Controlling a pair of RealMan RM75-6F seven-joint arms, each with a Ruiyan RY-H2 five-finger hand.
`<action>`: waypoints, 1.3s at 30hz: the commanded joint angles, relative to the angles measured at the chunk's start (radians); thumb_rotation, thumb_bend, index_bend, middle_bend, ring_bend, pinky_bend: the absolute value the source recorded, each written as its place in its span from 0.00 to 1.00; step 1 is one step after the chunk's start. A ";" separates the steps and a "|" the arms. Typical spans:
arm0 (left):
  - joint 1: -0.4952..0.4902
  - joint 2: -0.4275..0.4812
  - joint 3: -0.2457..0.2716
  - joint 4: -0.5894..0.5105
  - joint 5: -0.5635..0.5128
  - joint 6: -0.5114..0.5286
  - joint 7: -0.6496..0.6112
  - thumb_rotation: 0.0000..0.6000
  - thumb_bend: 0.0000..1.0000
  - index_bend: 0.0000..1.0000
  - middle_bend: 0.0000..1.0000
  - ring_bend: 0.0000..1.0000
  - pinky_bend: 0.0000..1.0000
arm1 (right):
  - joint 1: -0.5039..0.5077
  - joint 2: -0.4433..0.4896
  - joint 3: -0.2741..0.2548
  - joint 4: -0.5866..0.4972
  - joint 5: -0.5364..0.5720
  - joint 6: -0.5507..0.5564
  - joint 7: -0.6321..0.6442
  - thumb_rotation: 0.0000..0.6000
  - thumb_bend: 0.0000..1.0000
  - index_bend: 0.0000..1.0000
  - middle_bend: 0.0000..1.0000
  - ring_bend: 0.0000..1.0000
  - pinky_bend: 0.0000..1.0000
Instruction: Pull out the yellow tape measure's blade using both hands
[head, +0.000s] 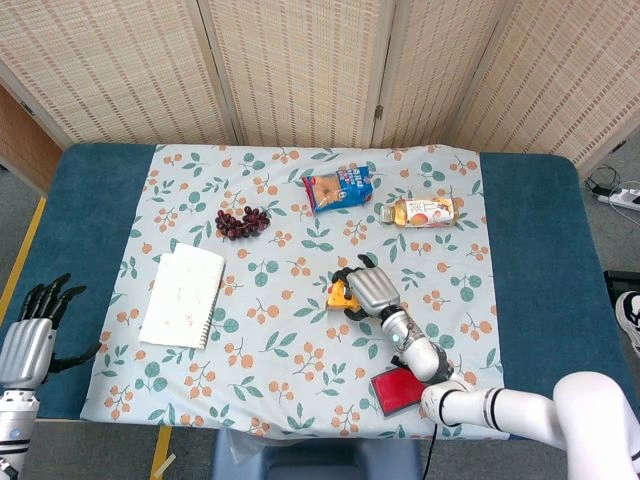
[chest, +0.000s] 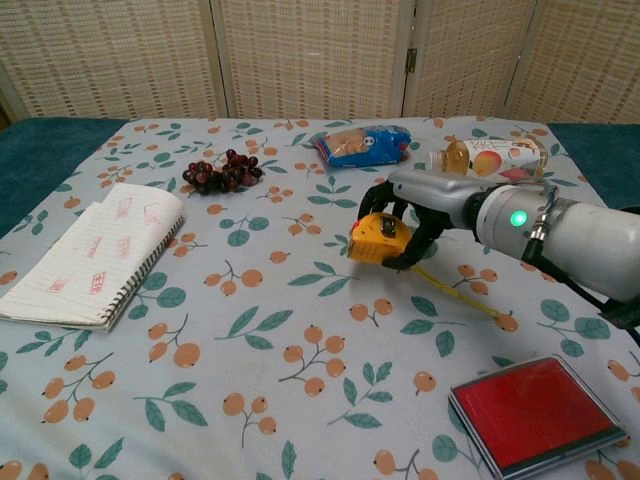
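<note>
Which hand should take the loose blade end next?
The left hand, probably: it is open and free at the table's edge. The right hand already grips the yellow tape measure, and the blade trails on the cloth.
</note>
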 joint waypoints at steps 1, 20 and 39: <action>-0.047 -0.018 -0.024 -0.022 0.023 -0.031 -0.033 1.00 0.22 0.22 0.09 0.12 0.00 | -0.070 0.010 0.029 -0.060 -0.096 0.065 0.199 1.00 0.34 0.49 0.46 0.35 0.05; -0.333 -0.165 -0.131 -0.174 0.041 -0.236 -0.018 1.00 0.22 0.17 0.09 0.13 0.00 | -0.168 -0.259 0.056 0.084 -0.385 0.297 0.825 1.00 0.34 0.52 0.48 0.35 0.09; -0.449 -0.324 -0.135 -0.153 -0.028 -0.287 0.142 1.00 0.22 0.18 0.09 0.13 0.00 | -0.132 -0.395 0.083 0.182 -0.405 0.300 0.822 1.00 0.34 0.52 0.48 0.35 0.09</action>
